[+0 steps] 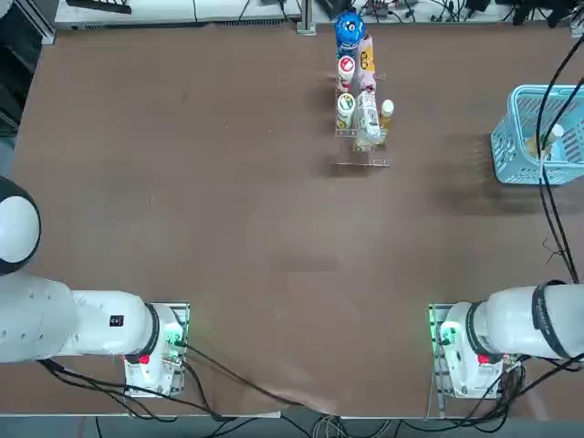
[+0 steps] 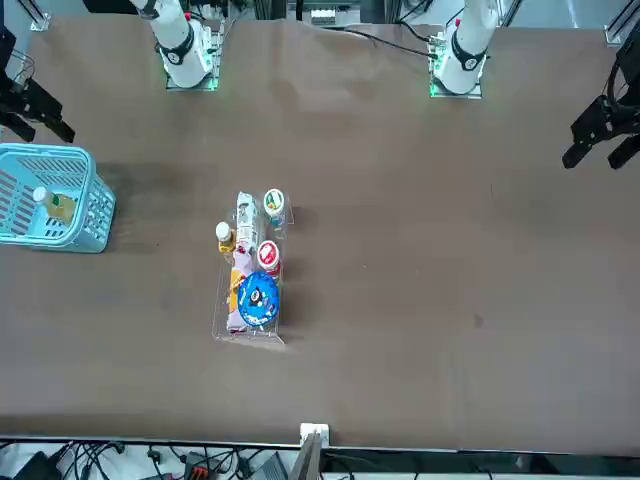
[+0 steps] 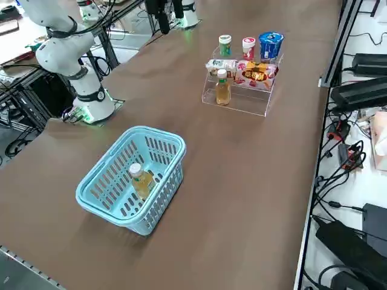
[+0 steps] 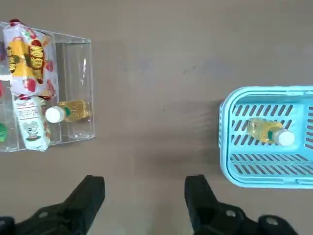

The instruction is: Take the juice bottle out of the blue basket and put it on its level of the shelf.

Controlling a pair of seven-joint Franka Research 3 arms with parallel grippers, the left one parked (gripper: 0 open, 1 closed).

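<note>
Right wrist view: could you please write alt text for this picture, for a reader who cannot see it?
A small white-capped juice bottle lies in a light blue lattice basket, apart from a clear stepped shelf holding snack packs and a similar bottle. The open right gripper hovers over the brown table.

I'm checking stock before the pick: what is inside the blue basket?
Inside the blue basket lies one white-capped bottle of amber juice. The patch of basket floor directly beneath it is covered, so I can't see that.
</note>
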